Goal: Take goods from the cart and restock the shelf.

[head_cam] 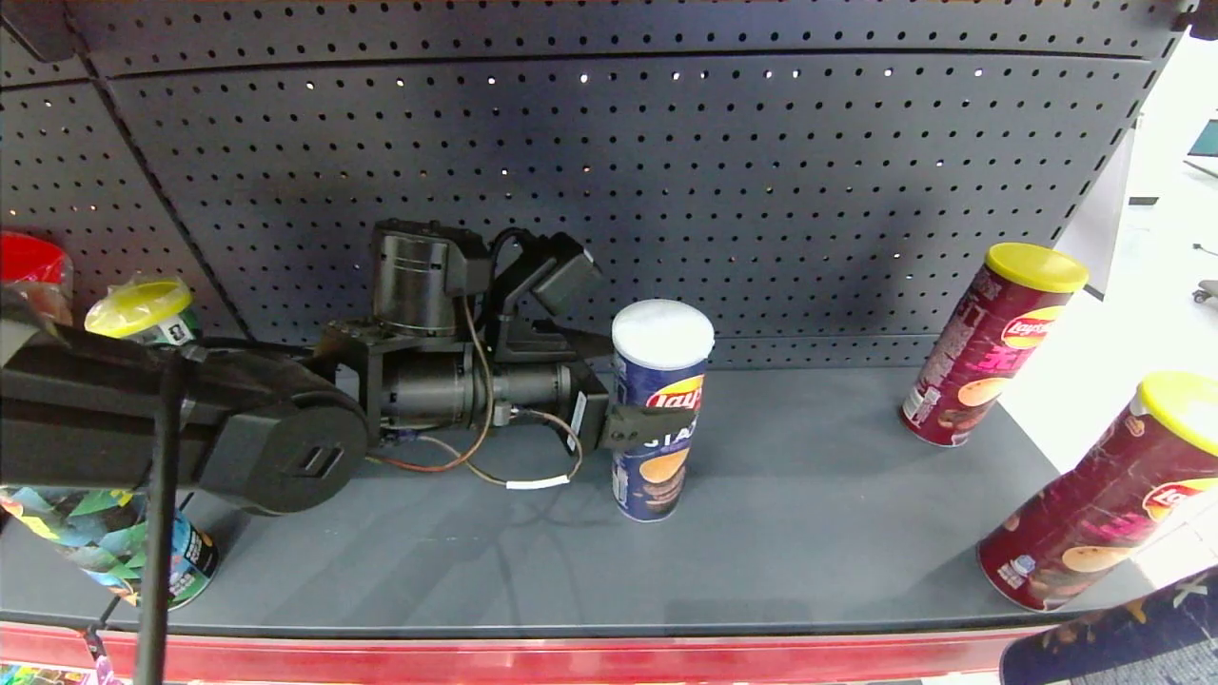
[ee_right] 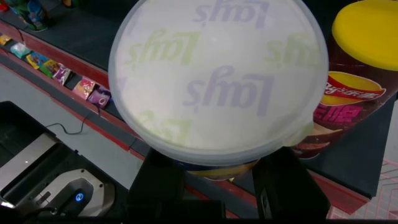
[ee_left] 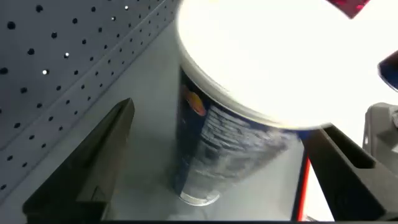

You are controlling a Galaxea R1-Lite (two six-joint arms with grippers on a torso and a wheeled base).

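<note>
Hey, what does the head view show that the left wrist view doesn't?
Only head: two maroon cans, yellow lids and all, on the right, and a colourful can at the left end. Only left wrist: bare shelf showing between one finger of the left gripper and the blue can, so it isn't clamped. Both: that can upright under its white lid, the shelf, the pegboard.

Red-lidded can cut by edge; patterned can partly behind arm.
</note>
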